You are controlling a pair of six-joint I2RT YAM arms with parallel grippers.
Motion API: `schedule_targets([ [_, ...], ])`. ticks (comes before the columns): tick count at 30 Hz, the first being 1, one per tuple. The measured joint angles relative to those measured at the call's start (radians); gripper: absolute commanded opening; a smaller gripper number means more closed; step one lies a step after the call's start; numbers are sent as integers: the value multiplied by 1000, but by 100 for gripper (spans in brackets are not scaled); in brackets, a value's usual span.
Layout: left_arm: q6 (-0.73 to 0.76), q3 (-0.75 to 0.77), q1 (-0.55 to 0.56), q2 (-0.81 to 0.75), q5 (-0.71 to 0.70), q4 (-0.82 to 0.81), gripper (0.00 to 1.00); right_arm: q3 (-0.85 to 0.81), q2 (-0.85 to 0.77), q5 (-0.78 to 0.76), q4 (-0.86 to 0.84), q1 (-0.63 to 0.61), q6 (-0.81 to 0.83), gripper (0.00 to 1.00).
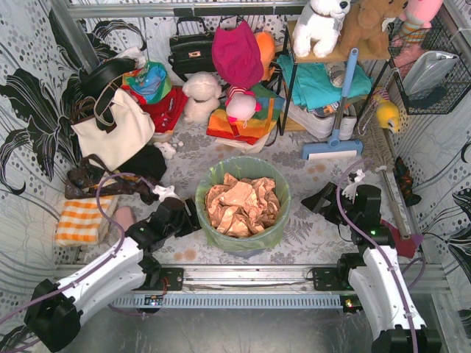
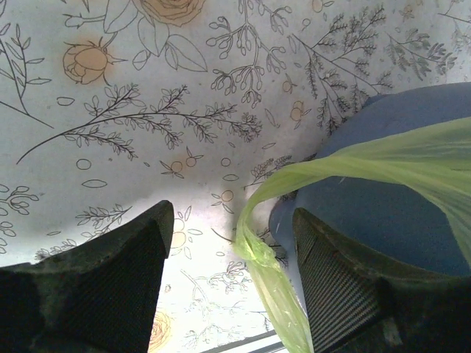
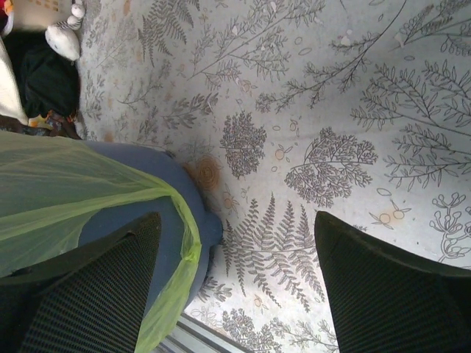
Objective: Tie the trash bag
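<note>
The bag (image 1: 250,239) lines the bin (image 2: 368,213) at mid-counter (image 2: 110,147), its rim folded over the bin's edge to hold it open around the paper (image 1: 239,206). We see one twisted rim flap hanging between the parted fingers of the left hand (image 2: 232,220), not clamped and probably lined up for a pinch. The right hand (image 3: 237,220), fingers also apart and holding nothing, sits beside the opposite overhang, likely to take the matching flap.

Botanical-print cloth (image 3: 309,147) covers floor (image 1: 309,243) and walls (image 1: 29,184); a shelf (image 1: 331,56) of plush toys (image 1: 320,26) stands behind.
</note>
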State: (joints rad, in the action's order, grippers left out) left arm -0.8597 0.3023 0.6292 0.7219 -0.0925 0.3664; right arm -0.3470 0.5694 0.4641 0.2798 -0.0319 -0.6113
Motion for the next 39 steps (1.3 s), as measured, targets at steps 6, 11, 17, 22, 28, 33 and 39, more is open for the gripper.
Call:
schedule_targets([
  [6, 0, -3, 5, 4, -4, 0, 60, 8, -6, 14, -3, 0, -23, 84],
  [11, 3, -3, 6, 19, -3, -9, 52, 8, -10, 23, -4, 0, -40, 82],
  [17, 17, -3, 6, 63, 13, -24, 50, 34, -26, 37, -18, 0, -79, 81],
  [22, 31, -3, 7, 65, 32, -44, 49, 78, -34, 56, -34, 0, -118, 79],
  [28, 37, -20, 11, 71, 80, -98, 48, 121, -38, 77, -81, 0, -167, 74],
  [33, 35, -37, 14, 77, 95, -108, 46, 138, -16, 104, -122, 0, -200, 67],
  [39, 35, -42, 18, 82, 98, -120, 43, 158, 2, 126, -164, 0, -224, 64],
])
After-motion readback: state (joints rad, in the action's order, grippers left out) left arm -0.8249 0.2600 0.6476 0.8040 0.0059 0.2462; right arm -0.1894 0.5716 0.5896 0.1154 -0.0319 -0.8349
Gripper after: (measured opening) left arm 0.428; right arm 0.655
